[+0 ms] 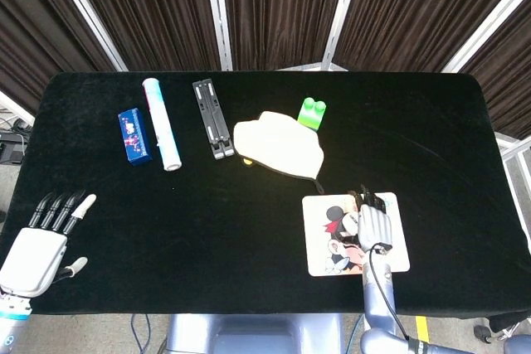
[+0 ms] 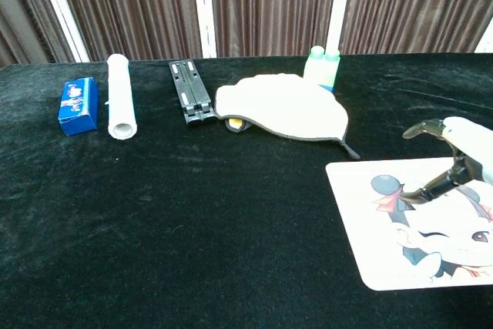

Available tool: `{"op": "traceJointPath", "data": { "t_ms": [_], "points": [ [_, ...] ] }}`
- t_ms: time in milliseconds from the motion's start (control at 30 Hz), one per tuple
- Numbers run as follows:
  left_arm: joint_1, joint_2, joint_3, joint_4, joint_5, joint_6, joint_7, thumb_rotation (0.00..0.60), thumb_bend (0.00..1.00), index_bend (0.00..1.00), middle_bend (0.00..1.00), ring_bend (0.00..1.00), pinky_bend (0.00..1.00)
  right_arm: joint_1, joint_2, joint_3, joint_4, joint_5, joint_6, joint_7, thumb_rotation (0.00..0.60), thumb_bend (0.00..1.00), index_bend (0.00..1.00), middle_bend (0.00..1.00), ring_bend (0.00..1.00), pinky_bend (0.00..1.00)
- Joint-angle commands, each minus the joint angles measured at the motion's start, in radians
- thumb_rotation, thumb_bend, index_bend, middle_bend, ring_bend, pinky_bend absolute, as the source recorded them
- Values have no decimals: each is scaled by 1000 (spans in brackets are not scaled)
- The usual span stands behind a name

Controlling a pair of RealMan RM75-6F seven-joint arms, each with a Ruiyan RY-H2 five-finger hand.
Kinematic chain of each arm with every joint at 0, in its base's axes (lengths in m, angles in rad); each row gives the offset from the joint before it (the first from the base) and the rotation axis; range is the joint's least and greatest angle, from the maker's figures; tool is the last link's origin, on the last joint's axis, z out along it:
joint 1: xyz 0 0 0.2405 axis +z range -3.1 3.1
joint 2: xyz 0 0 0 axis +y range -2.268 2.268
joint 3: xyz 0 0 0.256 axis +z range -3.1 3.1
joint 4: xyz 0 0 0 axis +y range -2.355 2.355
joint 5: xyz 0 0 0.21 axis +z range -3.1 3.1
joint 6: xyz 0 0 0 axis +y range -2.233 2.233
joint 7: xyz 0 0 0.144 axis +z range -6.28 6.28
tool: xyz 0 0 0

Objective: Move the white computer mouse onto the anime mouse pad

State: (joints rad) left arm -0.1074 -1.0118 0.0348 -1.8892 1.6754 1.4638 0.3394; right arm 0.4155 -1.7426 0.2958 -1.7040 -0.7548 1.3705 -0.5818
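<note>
The anime mouse pad (image 1: 319,242) (image 2: 385,252) lies flat near the table's front right. My right hand (image 1: 375,223) (image 2: 441,184) hovers over its right half, palm down, fingers pointing away from me. It grips the white computer mouse (image 2: 468,138), whose rounded white body shows between two dark fingers at the chest view's right edge. From above the hand hides most of the mouse. I cannot tell whether the mouse touches the pad. My left hand (image 1: 40,246) hovers at the front left corner, fingers spread, holding nothing.
Along the back lie a blue box (image 1: 133,137), a white tube (image 1: 161,123), a black folded stand (image 1: 212,118), a cream cloth piece (image 1: 280,145) and a green block (image 1: 312,113). The cloth's dark tail ends just behind the pad.
</note>
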Motion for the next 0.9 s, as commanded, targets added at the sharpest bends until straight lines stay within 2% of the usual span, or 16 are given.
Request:
{"op": "traceJointPath", "data": {
  "t_ms": [33, 367, 900],
  "points": [
    [-1, 1, -1, 1, -3, -2, -3, 600, 126, 0, 0, 0, 0, 28, -10, 18, 41, 29, -21, -28, 600, 161, 148, 0, 0, 0],
    [-4, 5, -1, -1, -11, -13, -6, 600, 127, 0, 0, 0, 0, 53, -15, 13, 117, 79, -54, -59, 600, 160, 148, 0, 0, 0],
    [-7, 8, 2, -5, -7, -22, -14, 600, 128, 0, 0, 0, 0, 82, -22, 43, 204, 102, -68, -48, 600, 161, 148, 0, 0, 0]
  ]
}}
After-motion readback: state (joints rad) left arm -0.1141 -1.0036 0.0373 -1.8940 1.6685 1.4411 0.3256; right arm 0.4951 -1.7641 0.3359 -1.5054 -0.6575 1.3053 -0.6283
